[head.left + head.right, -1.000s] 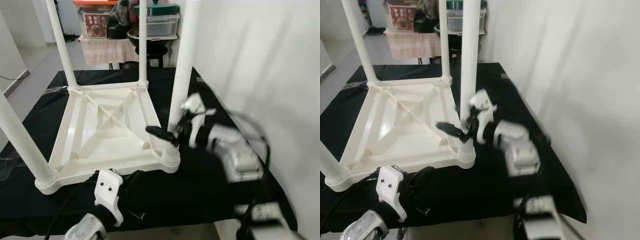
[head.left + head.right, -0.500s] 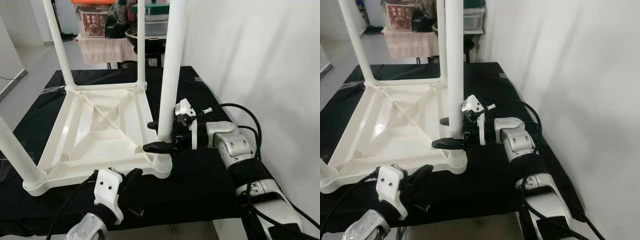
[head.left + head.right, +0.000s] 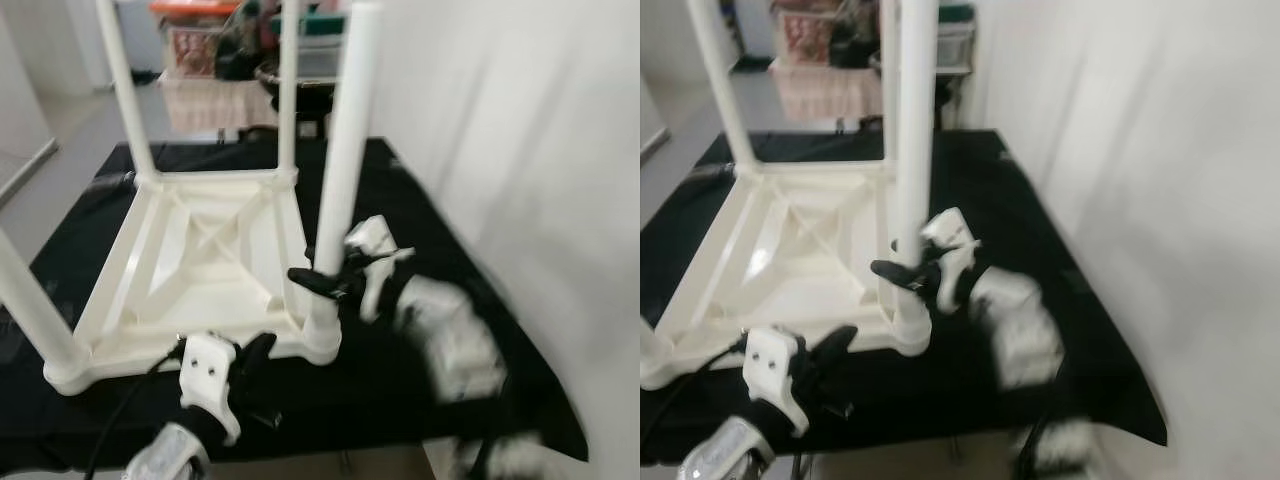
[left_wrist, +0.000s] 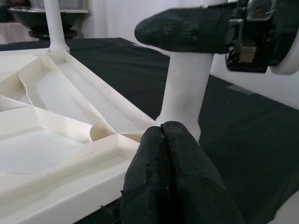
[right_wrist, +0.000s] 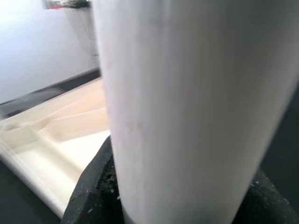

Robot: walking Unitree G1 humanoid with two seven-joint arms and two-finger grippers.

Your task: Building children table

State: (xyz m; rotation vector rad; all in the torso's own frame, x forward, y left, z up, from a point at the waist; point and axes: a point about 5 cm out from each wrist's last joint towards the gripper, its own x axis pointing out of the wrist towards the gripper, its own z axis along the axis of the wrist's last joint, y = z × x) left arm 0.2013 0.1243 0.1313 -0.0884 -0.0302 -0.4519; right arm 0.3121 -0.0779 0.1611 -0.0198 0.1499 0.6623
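White plastic leg [image 3: 340,170] sits clamped in my right end effector [image 3: 322,283]; left end effector [image 4: 164,140] pressed together. A skewed push could jam its socket.

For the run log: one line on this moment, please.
stage: leg fitting | right gripper: around near-right leg | left gripper: shut, at table edge | views blurred

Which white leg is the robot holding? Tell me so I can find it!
Look at the upside-down white table on the black cloth, with its legs pointing up. Go to the corner nearest the robot on its right side. That leg is the one with the right end effector around it, low down.
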